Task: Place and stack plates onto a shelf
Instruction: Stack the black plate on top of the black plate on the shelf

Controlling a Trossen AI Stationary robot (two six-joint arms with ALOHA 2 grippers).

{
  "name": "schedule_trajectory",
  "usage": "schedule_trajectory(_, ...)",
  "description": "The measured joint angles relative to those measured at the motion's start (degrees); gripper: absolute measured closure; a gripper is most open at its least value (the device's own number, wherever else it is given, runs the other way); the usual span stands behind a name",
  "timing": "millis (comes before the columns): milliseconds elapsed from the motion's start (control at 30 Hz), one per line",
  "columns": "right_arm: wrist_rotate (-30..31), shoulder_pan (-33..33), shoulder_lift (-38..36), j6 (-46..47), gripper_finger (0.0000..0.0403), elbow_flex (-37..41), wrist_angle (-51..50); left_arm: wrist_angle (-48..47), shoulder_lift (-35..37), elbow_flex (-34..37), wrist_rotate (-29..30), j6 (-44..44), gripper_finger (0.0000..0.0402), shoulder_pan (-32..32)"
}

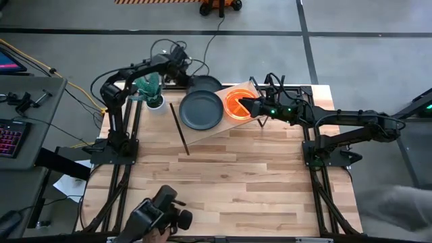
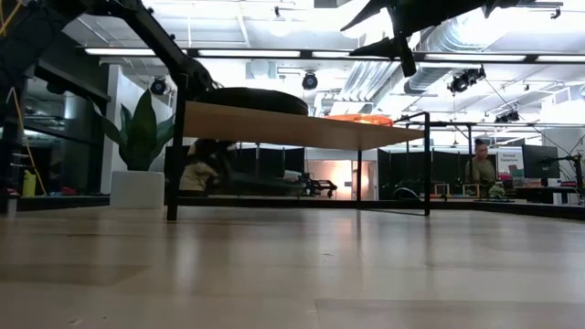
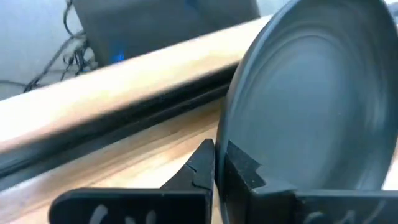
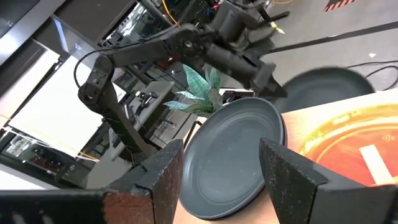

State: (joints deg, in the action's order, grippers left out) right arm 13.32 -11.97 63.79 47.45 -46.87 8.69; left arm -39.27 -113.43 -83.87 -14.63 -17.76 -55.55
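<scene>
Here the left gripper [image 3: 214, 171] is clamped on the rim of a dark plate [image 1: 204, 84], holding it tilted at the far edge of the tabletop [image 1: 229, 182], just behind the far side of the shelf [image 1: 216, 131]. The right gripper [image 1: 244, 105] has its jaws spread apart and holds nothing; it hovers over the orange plate [image 1: 233, 108]. The shelf, a light-wood board on black wire legs, stands skewed near the table's far edge. On it lie a dark grey plate [image 1: 200, 110] toward its left end and the orange plate at its right end, the two side by side with rims close; whether they touch cannot be told. The orange plate carries pale strips at its middle and nothing else. A potted plant [image 1: 152, 90] stands near the far left corner of the tabletop.
</scene>
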Motion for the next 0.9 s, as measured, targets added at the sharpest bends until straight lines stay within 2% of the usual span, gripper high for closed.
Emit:
schedule_trajectory(267, -0.89, 0.00, 0.00, -2.92, 0.0210, -0.02, -0.07, 2.25, 5.95, -5.94, 0.06, -1.96, 0.0400, 0.14)
schedule_trajectory(400, -1.31, 0.00, 0.00, -2.92, 0.0210, -0.02, -0.07, 5.58, 9.45, -8.81, 2.78, -3.77, 0.0400, 0.22)
schedule_trajectory(633, -1.85, -0.04, -0.18, -4.92, 0.0210, -0.02, 0.07, 6.05, 17.14, -12.07, 6.19, -4.18, 0.0400, 0.50)
schedule_trajectory(767, -0.86, -1.08, -2.86, -9.35, 0.0210, -0.02, 0.60, 2.62, 23.77, -12.07, 6.44, -3.75, 0.0400, 2.71)
schedule_trajectory(900, 1.19, -2.43, -7.72, -15.09, 0.0210, -0.04, 0.51, -4.98, 30.58, -12.05, 9.10, -1.74, 0.0401, 8.36)
